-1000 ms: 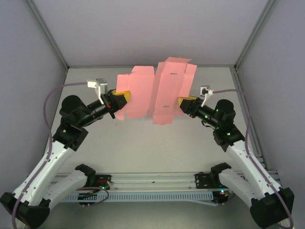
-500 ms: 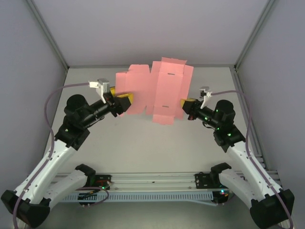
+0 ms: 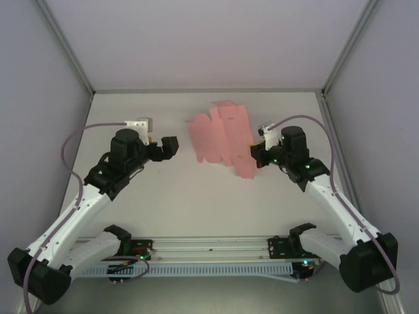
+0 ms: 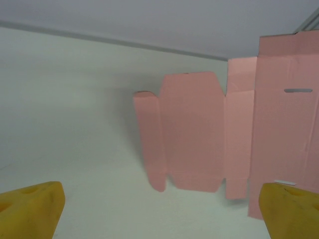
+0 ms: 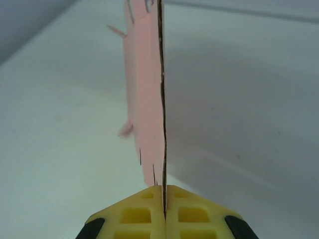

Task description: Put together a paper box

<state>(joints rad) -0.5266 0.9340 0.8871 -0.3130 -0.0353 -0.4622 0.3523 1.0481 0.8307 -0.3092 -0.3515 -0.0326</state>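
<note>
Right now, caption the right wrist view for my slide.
Seen edge-on: the right gripper shut on one edge of the flat pink paper box, white table beyond.

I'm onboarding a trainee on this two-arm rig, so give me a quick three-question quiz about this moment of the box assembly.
1. True or false: the left gripper is clamped on the paper box.
2. Which one grips the paper box's edge? A) left gripper B) right gripper C) both
3. Fill in: the paper box is a ____ cutout with flaps, not a folded-up box.

Key: 1 false, its jaws stand open, apart from it. 2 B. 3 flat.
</note>
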